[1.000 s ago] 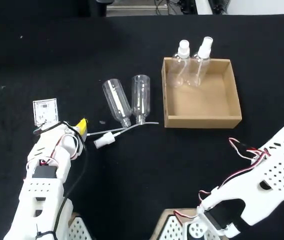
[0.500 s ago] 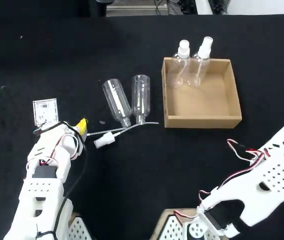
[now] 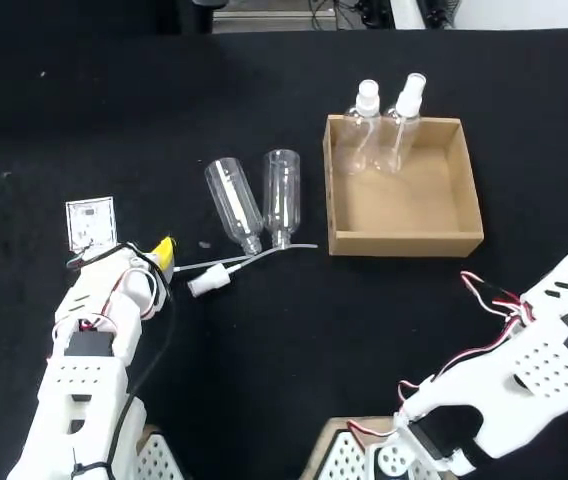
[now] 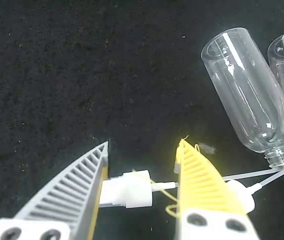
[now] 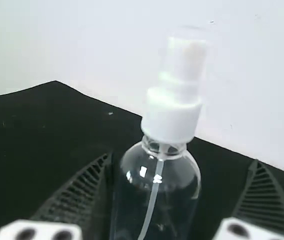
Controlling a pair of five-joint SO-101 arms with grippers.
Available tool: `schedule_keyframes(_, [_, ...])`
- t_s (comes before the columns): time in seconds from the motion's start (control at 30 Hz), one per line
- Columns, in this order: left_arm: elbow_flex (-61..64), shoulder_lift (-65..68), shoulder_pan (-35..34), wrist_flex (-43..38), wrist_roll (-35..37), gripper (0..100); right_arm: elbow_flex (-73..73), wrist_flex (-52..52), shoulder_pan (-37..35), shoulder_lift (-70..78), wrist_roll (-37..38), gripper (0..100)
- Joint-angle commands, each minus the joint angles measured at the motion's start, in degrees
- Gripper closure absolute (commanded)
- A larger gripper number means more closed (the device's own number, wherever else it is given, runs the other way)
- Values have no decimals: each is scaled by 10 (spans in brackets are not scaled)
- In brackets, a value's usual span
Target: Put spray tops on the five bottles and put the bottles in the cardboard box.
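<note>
Far to the left of the cardboard box (image 3: 404, 243), the left gripper (image 4: 143, 150) is down at the black table (image 3: 264, 380). Its grey and yellow fingers are part open over a white spray top (image 4: 127, 189): the cap end is by the grey one and the thin stem by the yellow.

A second spray top (image 3: 209, 282) lies just beside it on the box side, its tube running towards the box. Two uncapped bottles (image 3: 234, 205) (image 3: 282, 195) lie side by side close to the box's left wall, necks pointing to the near edge.

Inside the box, two capped bottles (image 3: 364, 125) (image 3: 402, 118) lean on the far wall.

Right of the box and nearer me, the right gripper (image 5: 181, 159) is raised, its black fingers open in front of a fifth bottle (image 5: 157, 185). That bottle is upright, with its spray top on.
</note>
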Motion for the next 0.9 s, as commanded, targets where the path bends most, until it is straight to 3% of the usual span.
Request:
schedule_keyframes(0.0, [-4,-8,13,-12,-5,791,3,-11,-24,-39,31,649])
schedule_keyframes(0.3, [-4,-9,13,-12,-5,791,85,-11,-26,-139,31,649])
schedule_keyframes(0.63, [-5,-9,13,-12,-5,791,328,-2,-13,-393,34,649])
schedule_keyframes(0.73, [-5,-9,13,-12,-5,791,340,105,-17,-468,35,649])
schedule_keyframes(0.87, [-5,-9,13,-12,-6,791,247,450,-19,-563,35,649])
